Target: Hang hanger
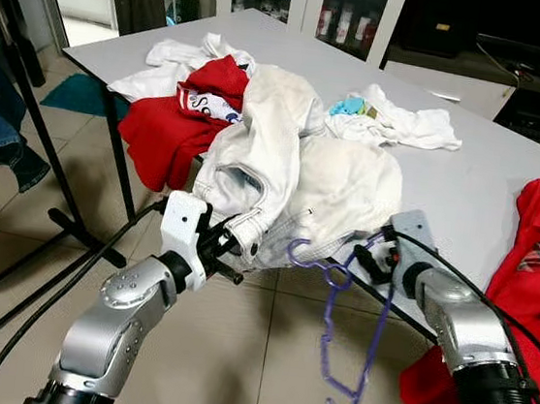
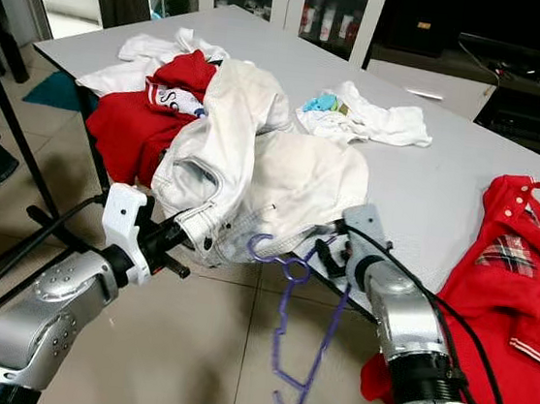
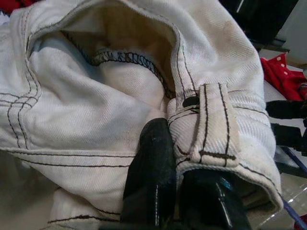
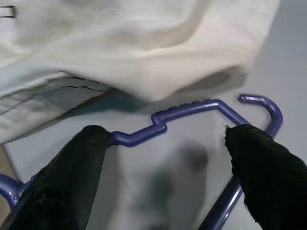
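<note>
A purple plastic hanger [image 1: 347, 342] dangles over the edge of the grey table [image 1: 458, 180], its hook near the hem of the cream denim garment [image 1: 298, 171]; the right gripper [image 1: 372, 262], at four o'clock from the heap, has fingers spread either side of the frame, though whether they bear on it cannot be told. The left gripper [image 1: 228, 249], at seven o'clock, is clenched on the garment's waistband. Hanger not yet inside the garment; hanging remains to be done. Red shirts [image 1: 187, 119] lie beyond
</note>
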